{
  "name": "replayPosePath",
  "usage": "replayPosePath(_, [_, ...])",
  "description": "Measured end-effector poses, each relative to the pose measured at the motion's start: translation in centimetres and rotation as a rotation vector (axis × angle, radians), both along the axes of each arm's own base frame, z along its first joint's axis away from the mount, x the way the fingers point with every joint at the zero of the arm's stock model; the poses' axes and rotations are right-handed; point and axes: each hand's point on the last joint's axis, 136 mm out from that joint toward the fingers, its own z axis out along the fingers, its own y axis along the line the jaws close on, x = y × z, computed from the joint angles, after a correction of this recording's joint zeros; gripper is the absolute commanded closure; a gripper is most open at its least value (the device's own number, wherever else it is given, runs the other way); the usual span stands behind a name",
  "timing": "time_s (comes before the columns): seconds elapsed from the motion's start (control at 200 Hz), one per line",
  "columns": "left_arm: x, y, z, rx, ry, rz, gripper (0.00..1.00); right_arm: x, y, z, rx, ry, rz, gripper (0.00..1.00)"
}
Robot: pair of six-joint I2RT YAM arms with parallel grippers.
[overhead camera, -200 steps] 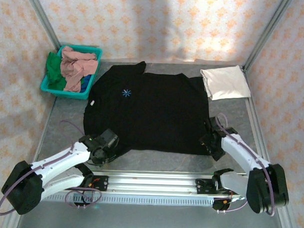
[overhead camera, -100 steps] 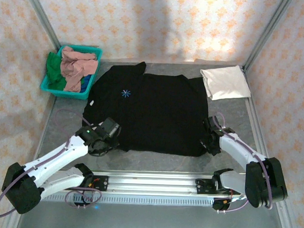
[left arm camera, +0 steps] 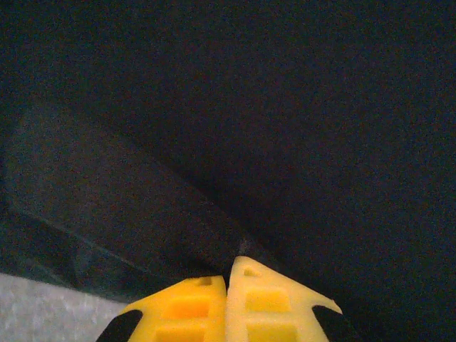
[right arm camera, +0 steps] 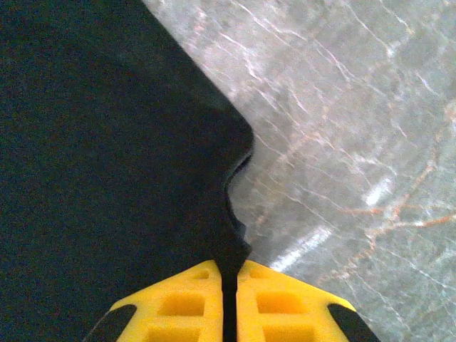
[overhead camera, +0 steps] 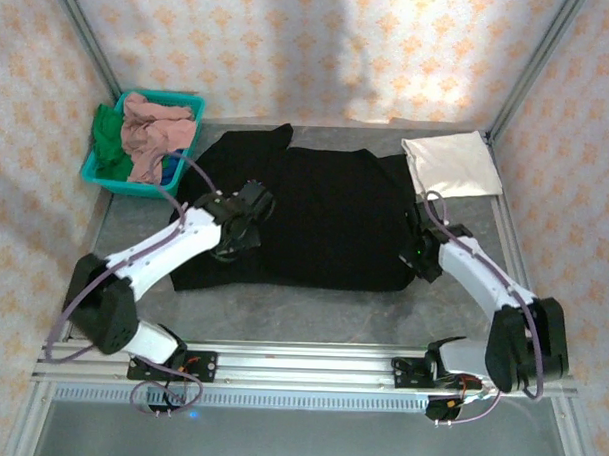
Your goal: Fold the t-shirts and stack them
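The large black t-shirt (overhead camera: 335, 219) lies spread on the table, its near-left part folded over itself. My left gripper (overhead camera: 247, 214) hovers above the shirt's left half, shut on a pinch of the black cloth (left arm camera: 285, 107) between its yellow fingertips (left arm camera: 228, 265). My right gripper (overhead camera: 420, 254) sits at the shirt's near-right edge, shut on the black hem (right arm camera: 92, 142) that runs down between its jaws (right arm camera: 229, 271). A cream-white t-shirt (overhead camera: 452, 163) lies folded at the far right. Pink (overhead camera: 153, 133), green (overhead camera: 110, 136) and blue (overhead camera: 172, 166) t-shirts are heaped in the basket.
The teal basket (overhead camera: 121, 185) stands at the far left corner. Bare marbled tabletop (overhead camera: 312, 313) runs between the shirt and the metal rail (overhead camera: 310, 363) at the near edge, and also right of the hem (right arm camera: 356, 107). Patterned walls close in three sides.
My left gripper has shut on the shirt's near-left corner and carried it away from the rail and inward, folding it over. My right gripper has shut on the right hem and shifted slightly farther.
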Motion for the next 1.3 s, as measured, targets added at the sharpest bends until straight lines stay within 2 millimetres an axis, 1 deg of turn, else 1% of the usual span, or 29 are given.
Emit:
replayPosePath(0.155, [5.1,-1.1,-0.2,0.042,0.018,-0.063,1.00,2.1,0.1,0.5,-0.025,0.028,0.036,0.92])
replayPosePath(0.18, [5.8,-1.3,-0.2,0.046,0.019,-0.073,0.94,2.5,0.0,0.6,-0.031,0.028,0.041,0.92])
replayPosePath(0.21, [6.8,-1.7,-0.4,0.050,0.019,-0.088,0.81,3.1,0.0,0.7,-0.037,0.029,0.045,0.92])
replayPosePath(0.225, [7.3,-1.8,-0.4,0.053,0.020,-0.094,0.76,3.3,-0.1,0.8,-0.040,0.028,0.044,0.91])
replayPosePath(0.3, [9.3,-2.3,-0.9,0.062,0.029,-0.126,0.58,4.5,-0.3,0.6,-0.053,0.039,0.052,0.90])
replayPosePath(0.335, [10.1,-2.5,-1.2,0.063,0.036,-0.136,0.53,5.0,-0.4,0.3,-0.059,0.051,0.054,0.90])
replayPosePath(0.385, [11.0,-2.5,-1.6,0.058,0.045,-0.137,0.49,5.6,-0.6,-0.1,-0.068,0.072,0.057,0.89])
replayPosePath(0.45, [11.8,-2.0,-2.2,0.065,0.061,-0.139,0.44,6.3,-0.9,-0.8,-0.080,0.104,0.062,0.88])
replayPosePath(0.535, [11.8,-0.7,-2.4,0.079,0.086,-0.133,0.42,6.8,-1.2,-1.5,-0.092,0.138,0.069,0.85])
replayPosePath(0.636, [11.4,1.0,-2.1,0.082,0.095,-0.104,0.41,7.2,-1.5,-1.6,-0.101,0.159,0.083,0.85])
replayPosePath(0.691, [10.5,2.5,-1.8,0.084,0.101,-0.079,0.39,7.6,-1.7,-1.3,-0.105,0.165,0.090,0.85])
replayPosePath(0.831, [6.9,7.4,-1.4,0.082,0.125,0.008,0.40,8.5,-2.1,-0.3,-0.119,0.161,0.104,0.85])
replayPosePath(0.891, [6.1,9.0,-1.8,0.074,0.141,0.045,0.40,8.9,-2.2,0.2,-0.125,0.160,0.108,0.84])
replayPosePath(0.926, [6.0,9.5,-2.1,0.065,0.148,0.059,0.40,9.3,-2.3,0.5,-0.129,0.156,0.109,0.83])
replayPosePath(0.956, [6.2,9.6,-2.4,0.055,0.150,0.064,0.40,9.6,-2.3,0.7,-0.133,0.154,0.114,0.81])
replayPosePath(0.991, [6.5,9.3,-2.7,0.038,0.146,0.059,0.40,10.1,-2.4,0.8,-0.138,0.154,0.117,0.75])
replayPosePath(1.061, [7.7,8.2,-3.1,-0.001,0.137,0.031,0.40,10.9,-2.6,0.8,-0.152,0.159,0.125,0.64])
replayPosePath(1.106, [9.0,7.1,-3.3,-0.017,0.131,0.002,0.41,11.2,-2.7,0.7,-0.160,0.166,0.124,0.57])
replayPosePath(1.166, [11.1,5.9,-3.5,-0.031,0.114,-0.033,0.42,11.2,-3.0,0.7,-0.183,0.181,0.135,0.51])
replayPosePath(1.221, [13.0,4.8,-4.2,-0.041,0.103,-0.060,0.42,10.9,-3.4,0.8,-0.204,0.195,0.142,0.46])
replayPosePath(1.301, [14.2,4.1,-5.6,-0.039,0.119,-0.087,0.44,10.5,-3.6,1.3,-0.215,0.187,0.148,0.38])
